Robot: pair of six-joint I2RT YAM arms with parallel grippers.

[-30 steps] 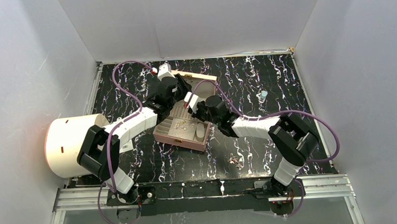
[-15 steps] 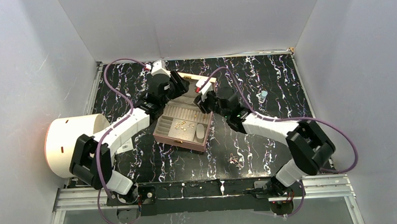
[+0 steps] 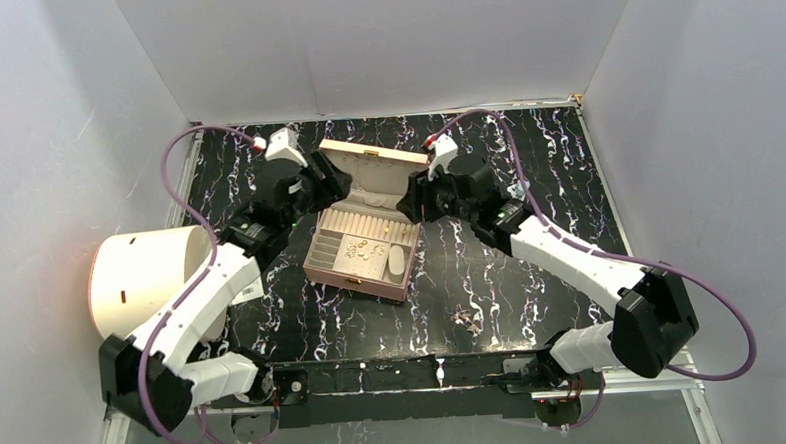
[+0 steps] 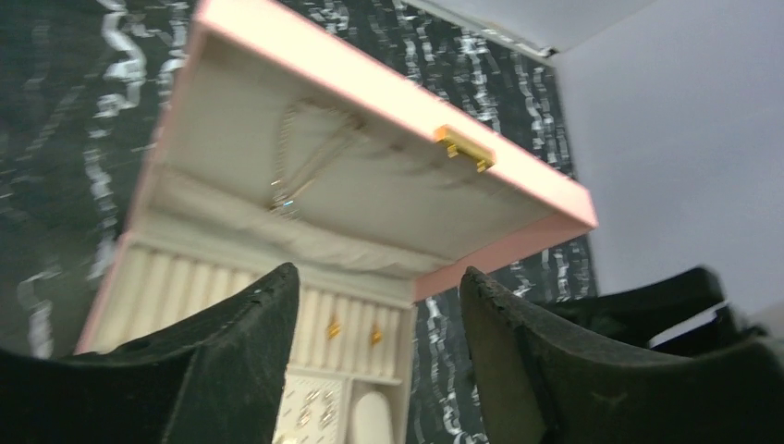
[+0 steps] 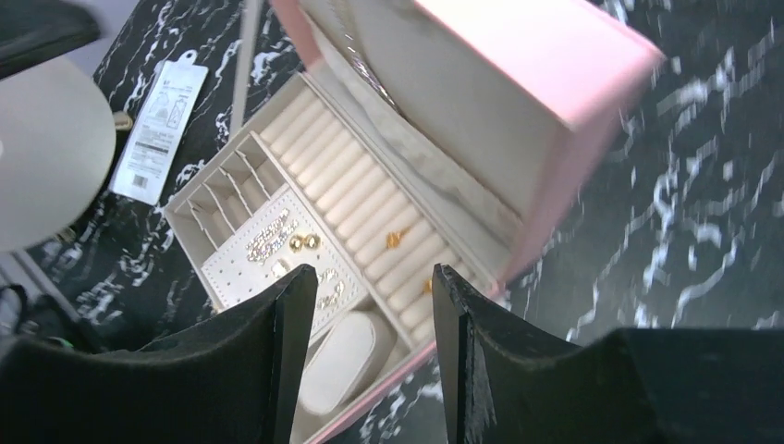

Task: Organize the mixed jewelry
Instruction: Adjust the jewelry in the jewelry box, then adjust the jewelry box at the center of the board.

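Note:
The pink jewelry box (image 3: 333,270) stands open in mid-table, its lid (image 3: 372,171) upright. Some of the mixed jewelry lies in its cream tray: gold rings (image 5: 396,239) in the ring rolls, gold and sparkly earrings (image 5: 300,243) on the perforated pad, and a thin chain (image 4: 305,162) inside the lid. More small pieces (image 3: 465,319) lie loose on the table in front of the box. My left gripper (image 3: 329,181) (image 4: 379,273) hovers open at the lid's left end, holding nothing. At the lid's right end my right gripper (image 3: 410,199) (image 5: 374,273) is open too, with nothing between its fingers.
A large white cylinder (image 3: 136,283) lies on its side at the left edge. A white barcode tag (image 5: 159,120) lies on the black marbled table (image 3: 532,296) between the cylinder and the box. Grey walls enclose three sides.
Both arms have drawn back and outward from over the box, and both grippers have opened wider. The lid, earlier hidden under the arms, now stands upright and exposed.

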